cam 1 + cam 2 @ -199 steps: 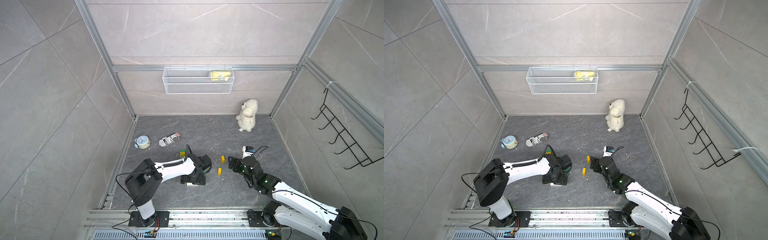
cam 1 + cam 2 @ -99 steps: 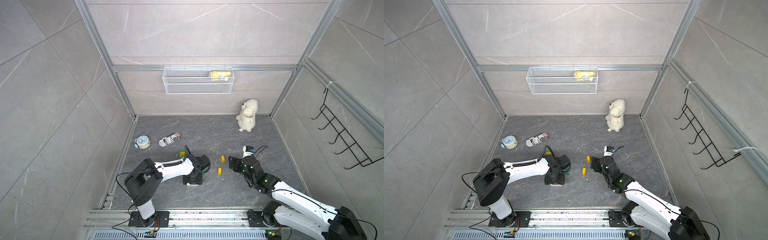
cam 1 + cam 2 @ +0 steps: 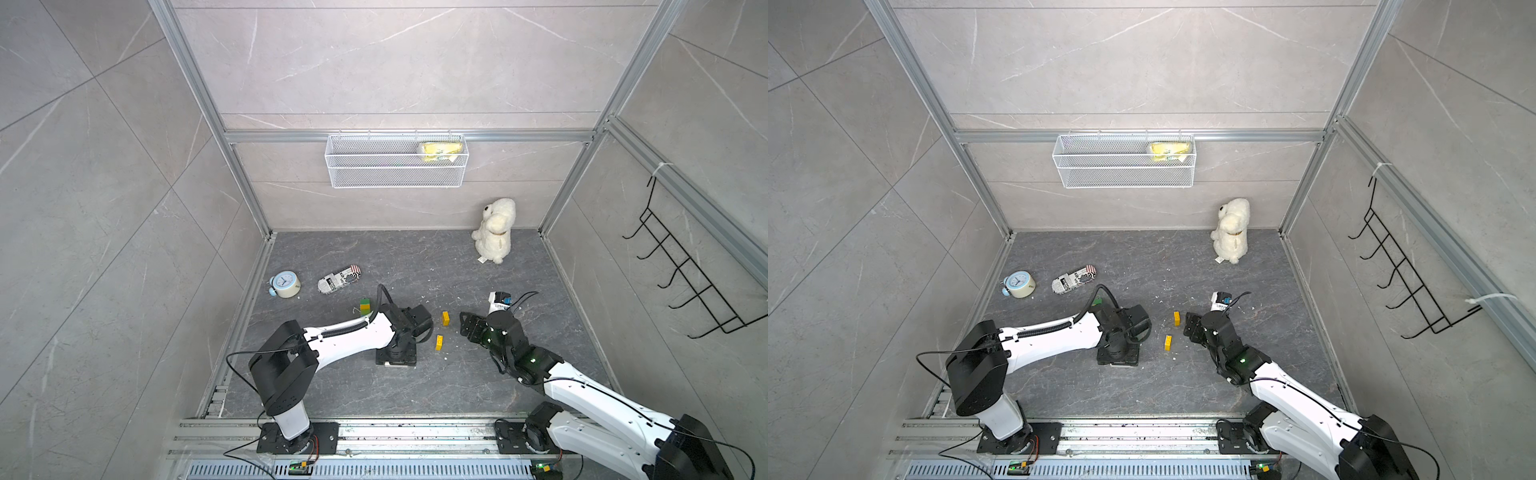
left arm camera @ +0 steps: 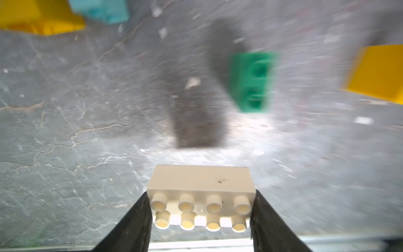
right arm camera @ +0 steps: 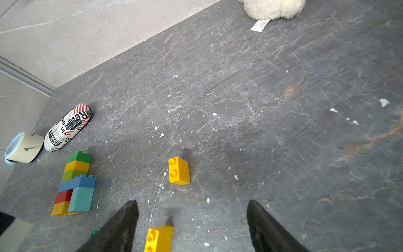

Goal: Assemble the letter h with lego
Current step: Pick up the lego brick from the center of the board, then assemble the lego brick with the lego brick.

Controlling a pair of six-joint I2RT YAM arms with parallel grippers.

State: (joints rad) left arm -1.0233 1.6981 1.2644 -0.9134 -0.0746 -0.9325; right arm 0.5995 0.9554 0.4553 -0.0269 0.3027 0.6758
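Because long brick needs square hold, left claw (image 4: 201, 194) clenches white brick (image 4: 200, 181) by short ends, studs toward wrist. Green brick (image 4: 250, 80) lies ahead on floor (image 4: 65, 131). Right claw (image 5: 192, 201) gapes, yellow brick (image 5: 159, 237) on floor beyond jaws, ungripped, likely next pick. Part-built h stack (image 5: 74, 183) well left of it. Versus second ago: left claw narrower; arms barely shifted.

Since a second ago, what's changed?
Left gripper edged slightly toward the yellow bricks; its fingers clamp the white brick, though earlier views hide when they closed. Right gripper, yellow bricks and brick stack unmoved.
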